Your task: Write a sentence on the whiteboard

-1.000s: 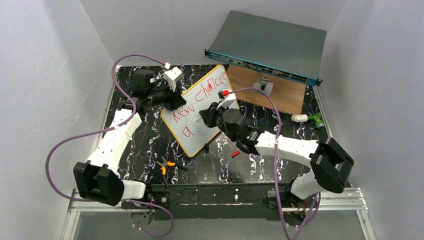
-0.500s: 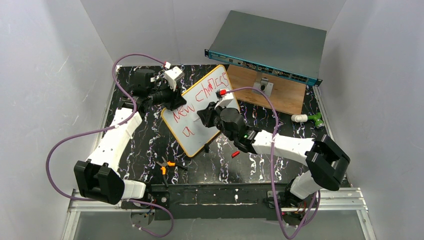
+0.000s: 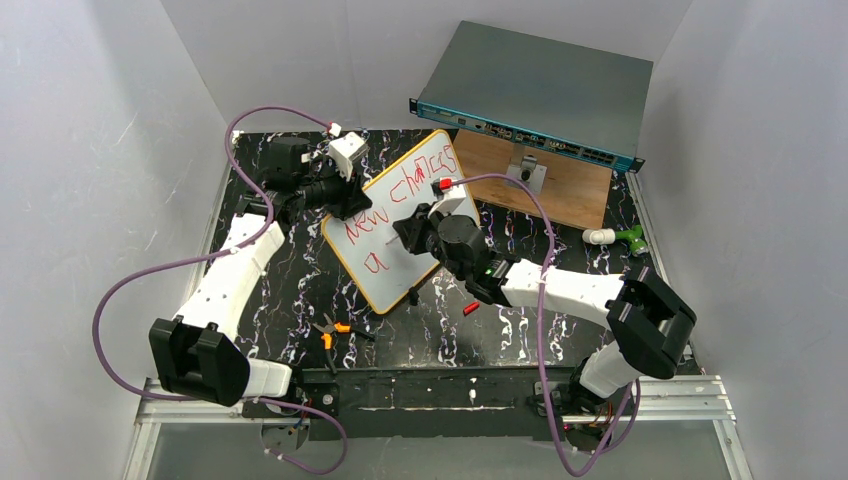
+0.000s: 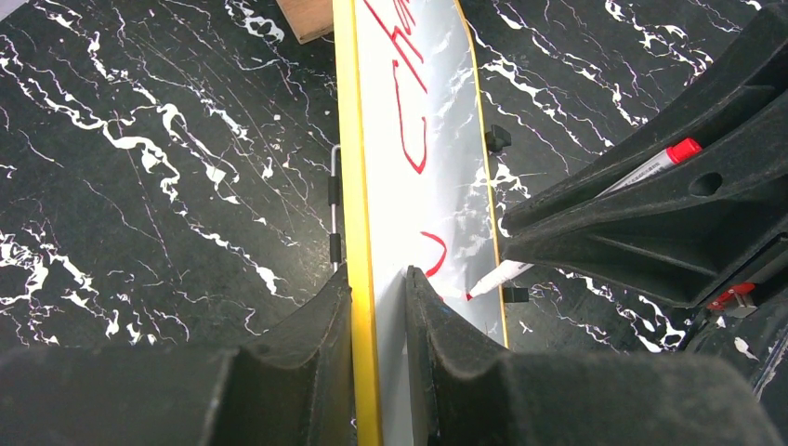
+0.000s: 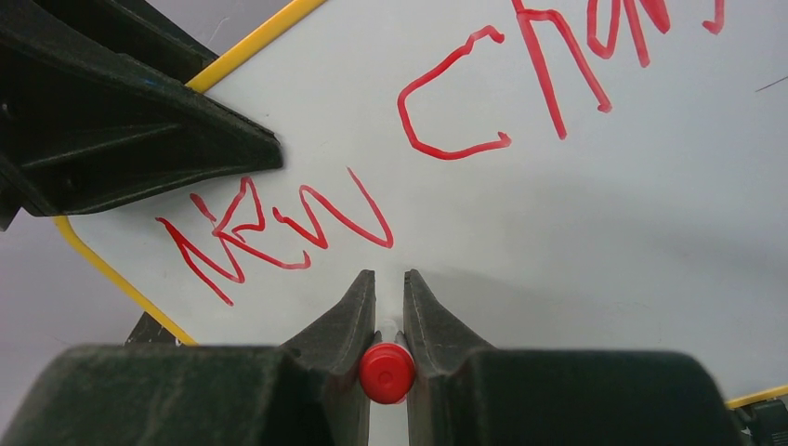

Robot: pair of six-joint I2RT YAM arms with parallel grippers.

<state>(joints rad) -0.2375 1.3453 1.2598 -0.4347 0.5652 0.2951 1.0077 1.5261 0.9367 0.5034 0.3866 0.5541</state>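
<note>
Right gripper [image 3: 410,232], clamped on the red marker [image 5: 387,372], has edged toward ten o'clock across the whiteboard [image 3: 397,287] at the centre of the table [image 3: 285,290]; the sentence [image 3: 400,193] (second line barely begun) is still unfinished; left gripper [image 4: 376,279] pinches the board's ten o'clock rim.

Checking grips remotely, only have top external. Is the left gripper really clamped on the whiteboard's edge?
Observer: Yes. Left wrist view shows the left gripper with one finger on each face of the whiteboard, pinching its yellow rim.
Operator: And the other side?
Observer: Right wrist view: the right gripper is shut on the marker, its red end cap between the fingers.
Operator: Tip on the board?
Observer: Left wrist view puts the tip at the board's surface beside the red letter that starts the second line; it looks like contact.
</note>
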